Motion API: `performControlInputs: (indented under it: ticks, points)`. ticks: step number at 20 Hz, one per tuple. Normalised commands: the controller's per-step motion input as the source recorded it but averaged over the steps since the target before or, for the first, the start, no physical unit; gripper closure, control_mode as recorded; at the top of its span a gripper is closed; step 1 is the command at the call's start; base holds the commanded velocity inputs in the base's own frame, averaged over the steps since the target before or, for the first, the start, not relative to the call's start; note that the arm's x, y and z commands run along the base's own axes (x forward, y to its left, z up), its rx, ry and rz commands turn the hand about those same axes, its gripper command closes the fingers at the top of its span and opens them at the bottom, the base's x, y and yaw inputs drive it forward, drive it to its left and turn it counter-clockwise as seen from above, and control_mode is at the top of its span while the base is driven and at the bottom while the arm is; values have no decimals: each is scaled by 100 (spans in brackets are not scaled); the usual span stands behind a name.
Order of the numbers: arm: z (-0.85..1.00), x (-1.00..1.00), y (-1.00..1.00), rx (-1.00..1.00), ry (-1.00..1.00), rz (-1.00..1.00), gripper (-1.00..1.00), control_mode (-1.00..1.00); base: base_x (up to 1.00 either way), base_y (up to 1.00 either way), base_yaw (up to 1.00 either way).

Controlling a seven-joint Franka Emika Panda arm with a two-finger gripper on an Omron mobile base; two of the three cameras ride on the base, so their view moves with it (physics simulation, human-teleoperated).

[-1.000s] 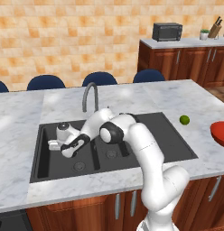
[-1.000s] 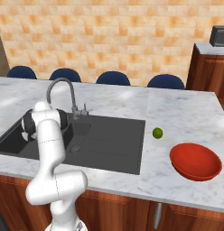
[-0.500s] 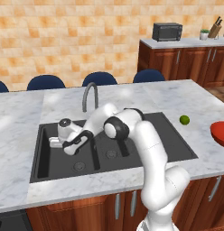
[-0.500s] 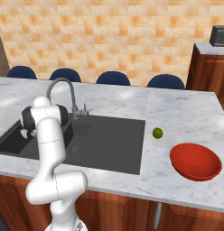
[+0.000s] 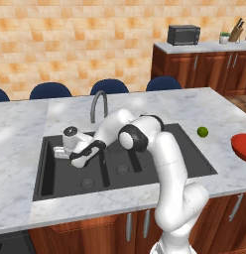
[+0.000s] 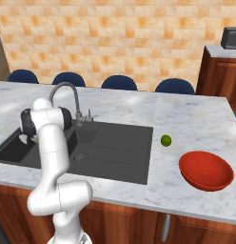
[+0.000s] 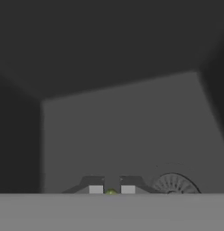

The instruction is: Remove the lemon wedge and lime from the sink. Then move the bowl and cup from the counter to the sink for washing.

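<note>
Inside the sink's (image 5: 145,163) left basin, the fingers (image 7: 128,188) pinch the lemon wedge (image 7: 111,192).

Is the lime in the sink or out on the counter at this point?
Out: the lime sits on the counter right of the sink, with the bowl nearby.

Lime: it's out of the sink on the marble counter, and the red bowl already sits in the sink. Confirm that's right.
Not quite. The lime does lie on the counter, outside the sink, but the red bowl is not in the sink: the right base view shows it on the counter, to the right of the lime.
</note>
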Motion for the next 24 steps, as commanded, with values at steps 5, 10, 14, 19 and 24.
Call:
performControlInputs:
  ticks: [5,10,14,19,24]
  points:
    - [33,-18,0,0,-5,-8,100,-100,0,0,0]
    - [31,-18,3,0,-5,-8,100,-100,0,0,0]
    - [30,-12,5,0,-1,-9,100,-100,0,0,0]
    - [30,-17,9,3,-1,-8,100,-100,0,0,0]
    - [30,-18,11,5,0,-12,100,-100,0,0,0]
